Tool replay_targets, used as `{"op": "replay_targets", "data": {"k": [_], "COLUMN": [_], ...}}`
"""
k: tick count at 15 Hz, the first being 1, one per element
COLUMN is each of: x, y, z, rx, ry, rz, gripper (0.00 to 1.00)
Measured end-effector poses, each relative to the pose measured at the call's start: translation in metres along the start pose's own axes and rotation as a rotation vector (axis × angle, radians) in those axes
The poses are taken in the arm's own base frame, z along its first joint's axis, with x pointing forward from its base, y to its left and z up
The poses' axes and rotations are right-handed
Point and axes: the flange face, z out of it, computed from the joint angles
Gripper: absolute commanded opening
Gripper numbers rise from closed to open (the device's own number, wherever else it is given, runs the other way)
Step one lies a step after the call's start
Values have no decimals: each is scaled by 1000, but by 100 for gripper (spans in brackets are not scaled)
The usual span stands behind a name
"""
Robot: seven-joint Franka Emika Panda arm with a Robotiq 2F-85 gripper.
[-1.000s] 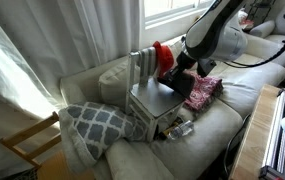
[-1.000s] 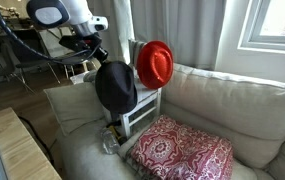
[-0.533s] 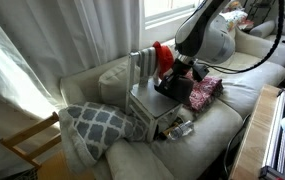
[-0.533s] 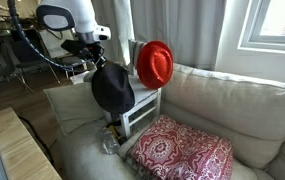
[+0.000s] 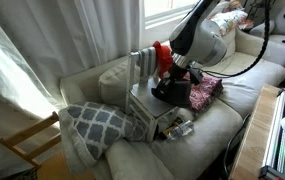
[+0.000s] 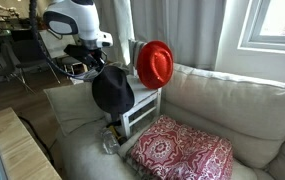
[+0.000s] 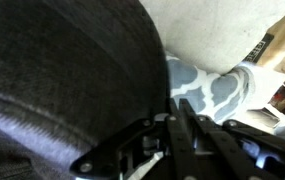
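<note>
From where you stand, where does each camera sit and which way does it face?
Exterior view: in front of the couch and above it, facing the window; the arm enters from the upper right.
Exterior view: off the couch's end, looking along the seat past a red pillow; the arm enters from the upper left.
Wrist view: on the wrist, pressed close to the black hat; the gripper shows at the bottom, a lattice pillow beyond.
Shared: both exterior views show the black hat in the gripper and the red hat on the white chair.

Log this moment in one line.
claw: shut on black hat | black hat: hanging at white chair, beside red hat | chair: on sofa
</note>
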Motion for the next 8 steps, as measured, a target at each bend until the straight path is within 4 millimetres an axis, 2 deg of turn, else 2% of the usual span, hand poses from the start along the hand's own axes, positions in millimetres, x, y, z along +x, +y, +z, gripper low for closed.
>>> {"op": "replay_targets", "data": {"k": [7, 8], "x": [-6, -6], "y": [2, 3], "z": [13, 13], "rx": [45, 47], "ry": [-6, -5], "rz": [-4, -1], "gripper": [95, 99]}}
